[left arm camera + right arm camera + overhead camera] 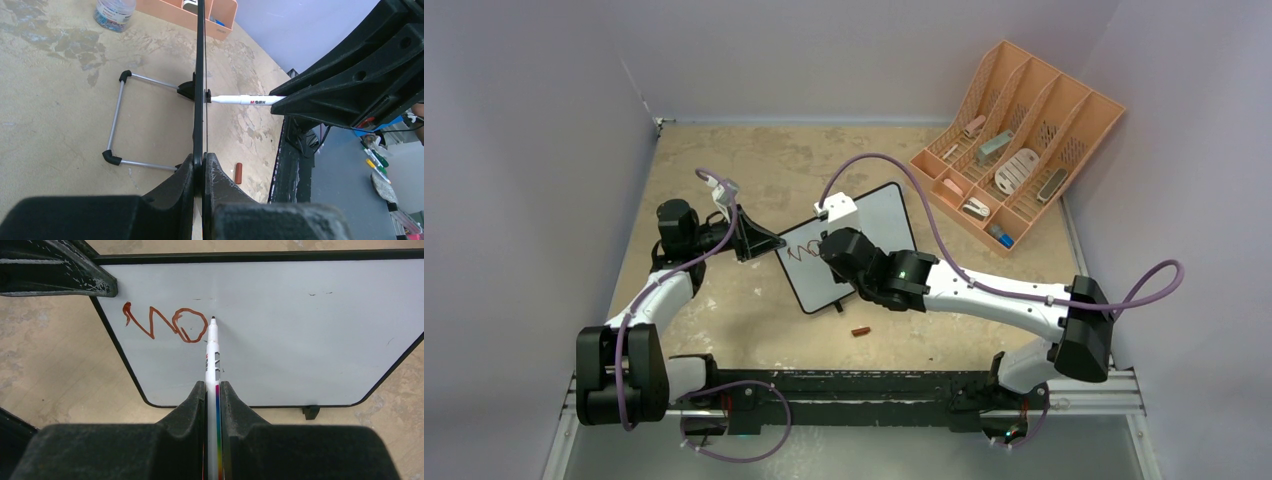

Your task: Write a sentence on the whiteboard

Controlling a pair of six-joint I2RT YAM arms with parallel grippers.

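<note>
The whiteboard stands propped on the table, seen edge-on in the left wrist view. Red marks reading "NO" are on its left part. My left gripper is shut on the board's left edge. My right gripper is shut on a white marker, whose tip touches the board just right of the "O".
A red marker cap lies on the table in front of the board. A peach slotted organizer with small items stands at the back right. The board's wire stand extends behind it. A bottle stands further back.
</note>
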